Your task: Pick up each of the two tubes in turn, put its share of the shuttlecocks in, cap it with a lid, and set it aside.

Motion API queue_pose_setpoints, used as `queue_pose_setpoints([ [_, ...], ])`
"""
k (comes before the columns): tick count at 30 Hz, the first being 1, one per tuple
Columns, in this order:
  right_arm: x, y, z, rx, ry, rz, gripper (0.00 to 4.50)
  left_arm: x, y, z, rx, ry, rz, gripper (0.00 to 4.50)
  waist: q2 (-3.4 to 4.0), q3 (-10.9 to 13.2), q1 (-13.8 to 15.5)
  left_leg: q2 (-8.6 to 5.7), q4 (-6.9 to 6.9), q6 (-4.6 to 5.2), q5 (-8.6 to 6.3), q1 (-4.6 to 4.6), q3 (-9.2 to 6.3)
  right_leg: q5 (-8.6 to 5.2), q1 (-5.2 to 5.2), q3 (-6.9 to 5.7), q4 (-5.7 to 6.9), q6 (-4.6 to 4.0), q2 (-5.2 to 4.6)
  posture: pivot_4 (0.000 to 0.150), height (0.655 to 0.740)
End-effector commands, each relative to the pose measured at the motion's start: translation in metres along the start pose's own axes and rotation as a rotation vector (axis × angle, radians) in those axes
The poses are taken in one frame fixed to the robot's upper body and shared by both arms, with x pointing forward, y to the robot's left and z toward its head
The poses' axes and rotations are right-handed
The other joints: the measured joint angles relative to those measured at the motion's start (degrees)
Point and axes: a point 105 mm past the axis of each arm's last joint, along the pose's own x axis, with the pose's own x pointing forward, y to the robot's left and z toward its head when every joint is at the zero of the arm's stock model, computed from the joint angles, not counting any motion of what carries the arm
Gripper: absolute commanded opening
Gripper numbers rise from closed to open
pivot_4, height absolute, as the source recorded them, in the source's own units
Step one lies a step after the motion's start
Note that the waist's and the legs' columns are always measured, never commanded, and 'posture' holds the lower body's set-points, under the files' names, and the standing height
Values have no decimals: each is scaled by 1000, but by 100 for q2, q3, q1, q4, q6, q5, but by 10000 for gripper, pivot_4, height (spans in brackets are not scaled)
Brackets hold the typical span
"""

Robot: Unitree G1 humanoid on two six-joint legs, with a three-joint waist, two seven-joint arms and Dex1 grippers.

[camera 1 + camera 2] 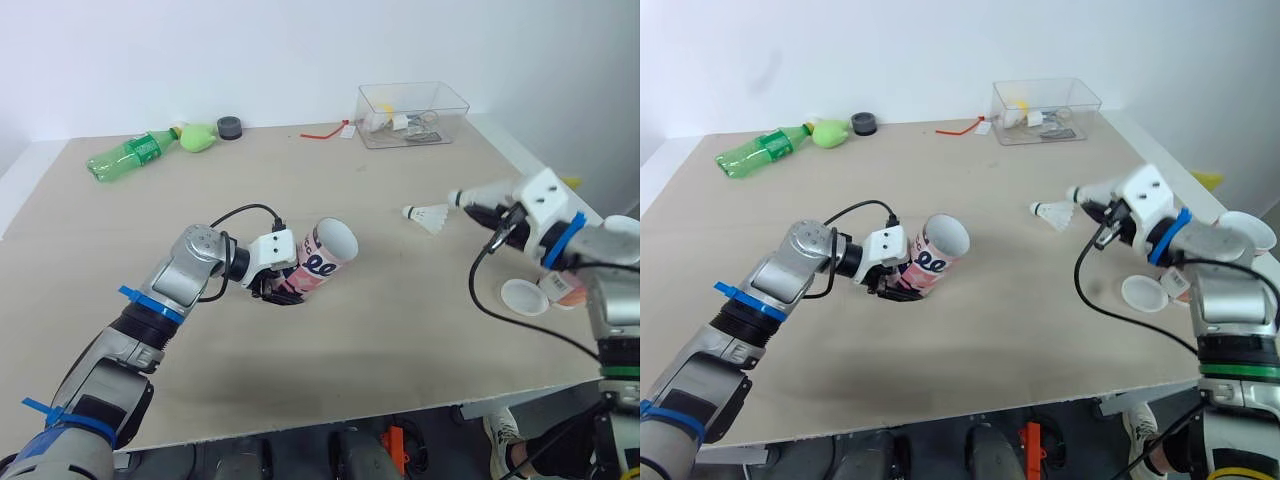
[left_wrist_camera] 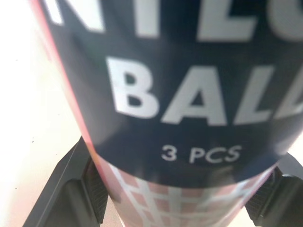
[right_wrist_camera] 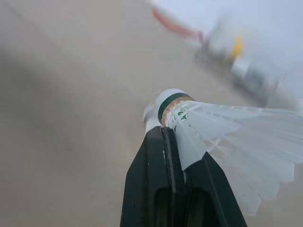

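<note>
The tube (image 1: 330, 250) is clamped, tilted, between the left fingers (image 2: 71, 198). Right of it, a shuttlecock (image 3: 199, 118) is pinched by the right fingers (image 3: 151, 179).

Glossy printed tube (image 2: 189, 94) between ribbed matt-black pads (image 2: 94, 198); shuttlecock (image 3: 213, 127) with thin, translucent, plastic-looking skirt against smooth black fingers (image 3: 151, 179); matt wooden table (image 1: 400, 330).

Bright, diffuse light, probably from overhead. The pale wooden tabletop (image 1: 400, 330) is evenly lit; a soft, weak shadow lies under the pink-and-white cardboard tube (image 1: 328, 258), centre frame. In the left wrist view the tabletop washes out white.
</note>
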Motion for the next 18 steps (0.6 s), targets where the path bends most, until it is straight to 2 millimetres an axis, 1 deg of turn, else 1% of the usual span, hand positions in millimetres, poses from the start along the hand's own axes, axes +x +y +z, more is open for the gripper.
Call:
queue_pose_setpoints([
  [1, 2, 20, 68, -227, -173, 175, 324, 5, -1, -2, -19, 9, -24, 31053, 0, 0, 0, 0, 0, 0, 0, -1, -2, -1, -1, -2, 0, -2, 2, 1500, 7400],
  [3, 4, 38, 87, -314, -228, 285, 324, 7, 1, -1, -22, 3, -26, 31053, 0, 0, 1, 1, 0, 0, 0, -1, -7, -3, 2, -8, 0, -5, 4, 1500, 7400],
  [5, 5, 53, 97, -368, -264, 376, 324, 7, 2, 0, -20, 1, -27, 31053, -5, 1, 40, 1, 0, 0, 0, -4, -11, -4, 2, -15, -1, -7, 1, 1500, 7400],
  [8, 4, 70, 107, -415, -305, 490, 324, 8, 3, 1, -17, 0, -24, 31053, -6, 1, 48, -1, 2, -1, 0, -12, -13, -7, 1, -14, -5, -5, -9, 1500, 7400],
  [13, 9, 79, 109, -456, -326, 569, 324, 7, 4, 1, -15, -1, -21, 31053, -6, 2, 39, -5, 13, 5, -5, -15, 0, -11, -2, 1, -7, -8, -14, 1500, 7400],
  [18, 20, 86, 100, -497, -322, 618, 324, 7, 3, 3, -16, -7, -17, 31053, -6, 2, 39, 2, 18, 5, -5, -13, -6, -13, 0, -7, -3, -19, -6, 1500, 7400],
])
